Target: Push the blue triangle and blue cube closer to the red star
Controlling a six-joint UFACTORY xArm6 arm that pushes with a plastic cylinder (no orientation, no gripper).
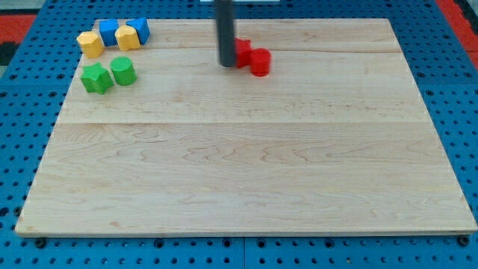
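My tip (227, 64), a bare rod with no jaws to open or close, is moving just left of the red star (243, 52), while the blue cube (109, 31) and blue triangle (141, 28) are sitting well apart at the surface's (239, 172) top-left.

Blue cube (109, 31) and blue triangle (141, 29) lie top-left, well apart from the red star (243, 51).
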